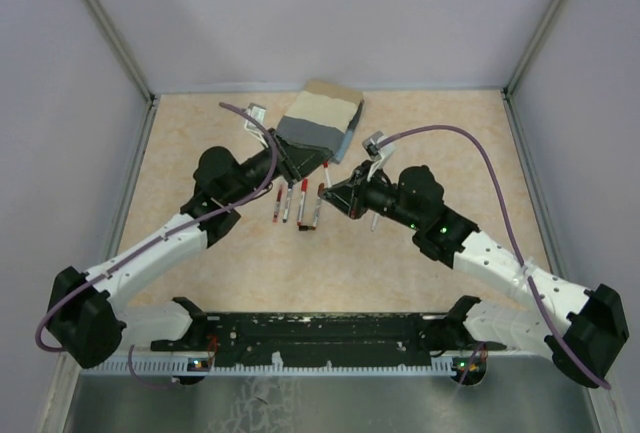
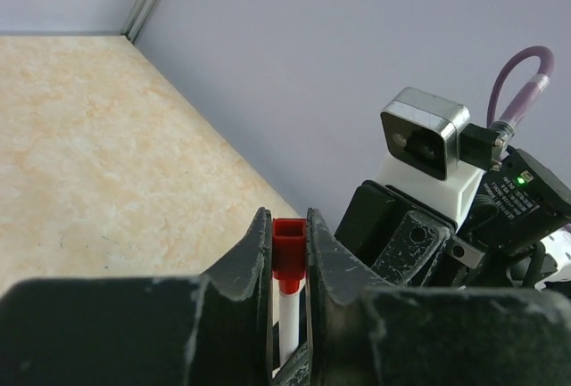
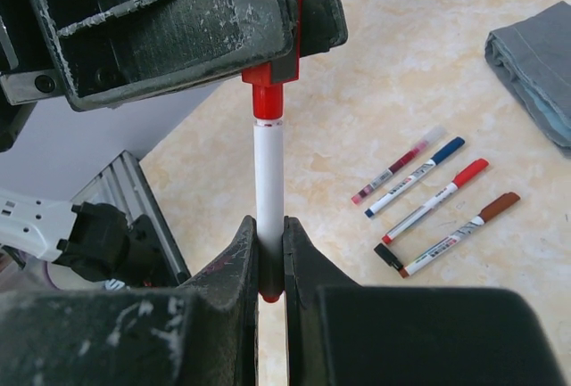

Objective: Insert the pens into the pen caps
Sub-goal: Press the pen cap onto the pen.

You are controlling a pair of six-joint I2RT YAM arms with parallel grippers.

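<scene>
Grip check for you: your left gripper pinches the red cap; your right gripper clamps the white pen beneath it.

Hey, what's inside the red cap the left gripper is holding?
The top end of the white pen, held by the right gripper, goes into the red cap. The pen's tip cannot be seen; the cap covers it.
</scene>
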